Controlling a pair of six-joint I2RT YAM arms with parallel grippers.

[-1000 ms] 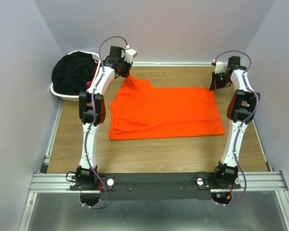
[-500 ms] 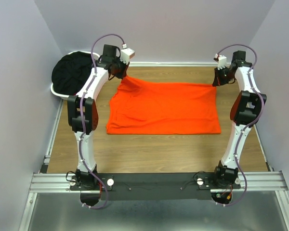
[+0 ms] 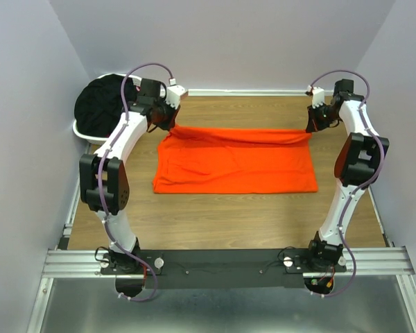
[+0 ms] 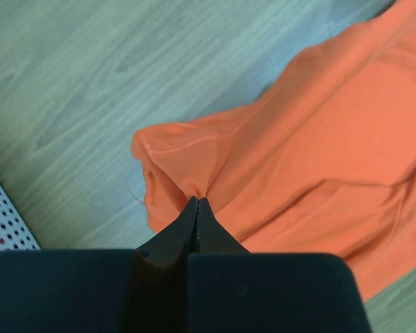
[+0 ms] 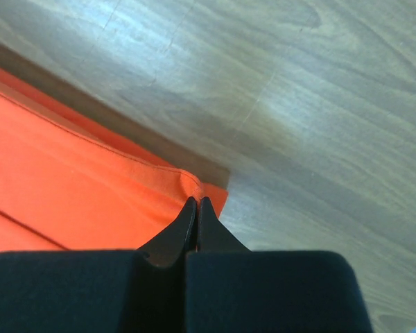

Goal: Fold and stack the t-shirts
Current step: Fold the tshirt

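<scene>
Folding looks like the step right now. The orange t-shirt [image 3: 236,163] lies in the middle of the table [image 3: 215,222], spread wide from left to right. The left hand [image 3: 168,125] is closed all the way and pinches the shirt's far left corner, where the cloth bunches up. The right hand [image 3: 310,127] is closed the same way and pinches the far right corner, right at the hem. Both corners are up off the wood, so the far edge hangs between the two hands. The rest of the shirt lies flat.

The black t-shirts [image 3: 104,104] sit piled in the white basket [image 3: 83,133] at the far left corner of the table, well apart from the orange one.

To do this fold well, I think both hands should come toward the near edge together, at the same height and the same speed. Then the far edge lands straight on the near edge. If one hand goes faster, the fold will be crooked. The cloth should be held tight between them, but not tugged so hard that the bottom half slides. They should let go only when the corners lie on the shirt.
</scene>
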